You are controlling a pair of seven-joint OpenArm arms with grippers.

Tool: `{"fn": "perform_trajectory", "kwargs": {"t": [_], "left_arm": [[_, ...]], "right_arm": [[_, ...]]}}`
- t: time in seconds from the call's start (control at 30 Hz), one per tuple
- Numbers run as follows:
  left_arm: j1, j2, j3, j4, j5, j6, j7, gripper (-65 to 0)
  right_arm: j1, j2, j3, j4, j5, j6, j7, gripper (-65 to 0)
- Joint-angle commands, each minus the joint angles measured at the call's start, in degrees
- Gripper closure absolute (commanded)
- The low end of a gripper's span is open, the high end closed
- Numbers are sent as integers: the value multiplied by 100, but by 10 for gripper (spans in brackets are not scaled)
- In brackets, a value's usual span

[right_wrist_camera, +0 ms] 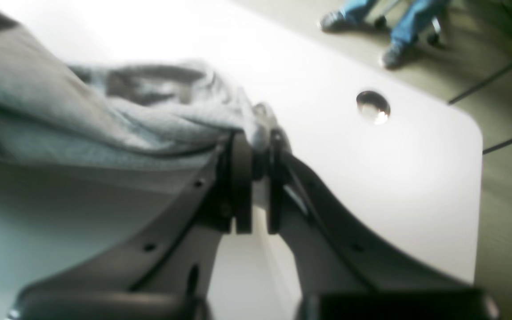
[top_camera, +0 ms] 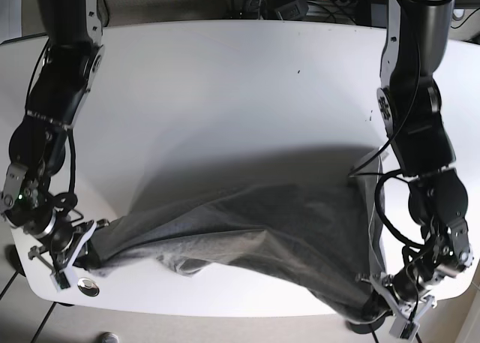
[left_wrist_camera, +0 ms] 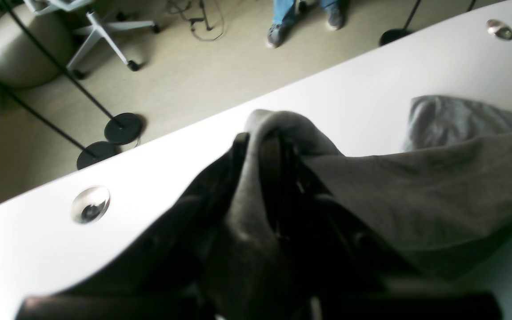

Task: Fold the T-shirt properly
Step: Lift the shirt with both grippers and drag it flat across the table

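The grey T-shirt (top_camera: pixel 247 234) hangs stretched between both arms, lifted above the white table (top_camera: pixel 225 95) near its front edge. My left gripper (top_camera: pixel 373 305), at the base view's lower right, is shut on one corner of the shirt; the left wrist view shows the cloth (left_wrist_camera: pixel 256 178) pinched between its black fingers (left_wrist_camera: pixel 238 151). My right gripper (top_camera: pixel 84 251), at the lower left, is shut on the other corner; the right wrist view shows the fabric (right_wrist_camera: pixel 158 115) clamped between its pads (right_wrist_camera: pixel 242 178). The shirt sags in the middle and casts a shadow.
Round cable grommets sit in the tabletop near its corners (left_wrist_camera: pixel 90 204) (right_wrist_camera: pixel 373 106) (top_camera: pixel 89 286). A person's feet (left_wrist_camera: pixel 302 20), chair legs (left_wrist_camera: pixel 100 31) and black stand bases (left_wrist_camera: pixel 122 128) are on the floor beyond the table edge.
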Motion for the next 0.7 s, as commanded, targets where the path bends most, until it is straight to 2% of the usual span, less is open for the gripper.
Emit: {"fn": "perform_trajectory", "kwargs": {"t": [0.03, 0.17, 0.27, 0.33, 0.43, 0.53, 0.63, 0.7], "left_arm": [[-1022, -111, 320, -912, -98, 42, -715, -4], [-2223, -216, 901, -2319, -98, 7, -1489, -4], [-2223, -313, 1455, -3040, -107, -46, -1973, -4], [-2223, -383, 1806, -3295, -116, -340, -2096, -4], [-2223, -612, 2070, -3277, -124, -340, -1981, -4], [-2223, -858, 2202, -3268, -124, -340, -1700, -4], [-2223, -1245, 2096, -2126, -142, -340, -1014, -4], [-1804, -1482, 1622, -719, -142, -340, -504, -4]], "right_arm": [[1041, 232, -224, -565, 121, -26, 306, -17], [2201, 373, -742, -1312, 121, -26, 526, -17], [2984, 461, -1032, -1646, 121, -26, 526, -17], [3459, 496, -1138, -1699, 121, -26, 553, -17], [3564, 751, -1120, -1629, 183, -26, 456, -17], [2826, 944, -1032, -1031, 200, -26, 280, -17], [1437, 891, -276, -11, 200, -26, -80, -17], [364, 628, 163, 666, 200, 0, -168, -17]]}}
